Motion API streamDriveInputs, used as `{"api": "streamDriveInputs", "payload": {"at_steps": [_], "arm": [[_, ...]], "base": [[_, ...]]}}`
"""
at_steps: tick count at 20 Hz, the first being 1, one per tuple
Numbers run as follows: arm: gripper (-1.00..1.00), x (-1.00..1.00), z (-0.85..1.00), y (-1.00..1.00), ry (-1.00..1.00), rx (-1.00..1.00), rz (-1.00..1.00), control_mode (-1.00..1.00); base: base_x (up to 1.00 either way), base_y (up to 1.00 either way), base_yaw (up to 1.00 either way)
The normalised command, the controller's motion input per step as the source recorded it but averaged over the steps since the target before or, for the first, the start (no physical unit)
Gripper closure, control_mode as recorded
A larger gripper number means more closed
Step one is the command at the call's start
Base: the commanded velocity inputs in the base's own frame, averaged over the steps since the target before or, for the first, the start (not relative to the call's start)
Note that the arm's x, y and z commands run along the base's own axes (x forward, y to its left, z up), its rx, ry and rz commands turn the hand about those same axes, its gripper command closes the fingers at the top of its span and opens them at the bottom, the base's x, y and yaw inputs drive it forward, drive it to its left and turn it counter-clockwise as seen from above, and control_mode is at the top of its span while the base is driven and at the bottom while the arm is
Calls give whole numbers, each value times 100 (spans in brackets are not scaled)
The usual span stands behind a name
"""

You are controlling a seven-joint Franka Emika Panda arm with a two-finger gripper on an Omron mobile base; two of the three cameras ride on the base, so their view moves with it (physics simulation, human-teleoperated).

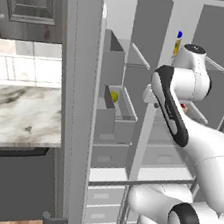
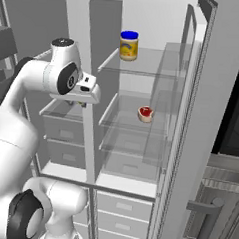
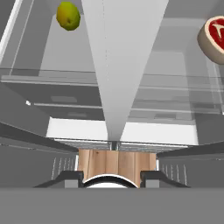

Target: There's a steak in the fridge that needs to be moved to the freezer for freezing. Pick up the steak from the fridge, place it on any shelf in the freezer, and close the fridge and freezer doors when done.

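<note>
On fridge glass shelf, steak (image 2: 145,113) free, cut off in hand view; gripper (image 3: 111,177) empty, jaws apart.

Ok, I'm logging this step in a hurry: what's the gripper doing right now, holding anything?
Gripper: open, holding nothing; the steak lies on its fridge shelf, apart from the fingers.

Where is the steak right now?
The steak lies on the middle glass shelf of the right-hand compartment, below the jar; the hand view shows it at upper right.
</note>
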Motion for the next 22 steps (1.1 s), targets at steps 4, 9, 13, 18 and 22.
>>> {"api": "streamDriveInputs", "payload": {"at_steps": [4, 9, 13, 18, 22], "arm": [[-100, -35, 0, -2, 0, 0, 0, -100], [-100, -51, 0, -31, 0, 0, 0, -100], [-100, -4, 0, -48, -5, 0, 0, -100], [-100, 0, -3, -31, -26, 0, 0, -100], [-100, 5, -10, -17, -26, 0, 0, -100]], "base": [[0, 0, 0], [0, 0, 0], [0, 0, 0], [0, 0, 0], [0, 0, 0]]}}
